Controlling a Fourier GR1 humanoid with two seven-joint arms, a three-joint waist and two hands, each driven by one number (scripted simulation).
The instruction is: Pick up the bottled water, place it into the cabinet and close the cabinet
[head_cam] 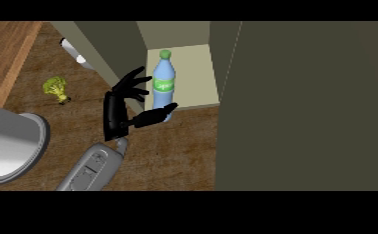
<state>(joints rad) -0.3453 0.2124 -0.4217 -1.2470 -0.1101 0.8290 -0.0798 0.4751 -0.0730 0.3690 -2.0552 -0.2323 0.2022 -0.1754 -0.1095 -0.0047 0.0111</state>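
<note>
A blue water bottle with a green cap and green label is upright at the front edge of the open cabinet, its base out past the pale shelf floor. My left hand is just left of the bottle with its fingers spread and straight. Its thumb reaches to the bottle's base, and I cannot tell whether it touches. The fingers are not curled round the bottle. My right hand is not in the head view.
The cabinet's open door angles out to the left behind my hand, with a pale handle on its outer side. A tall olive panel fills the right. A yellow-green vegetable and a grey round vessel sit on the wooden counter at left.
</note>
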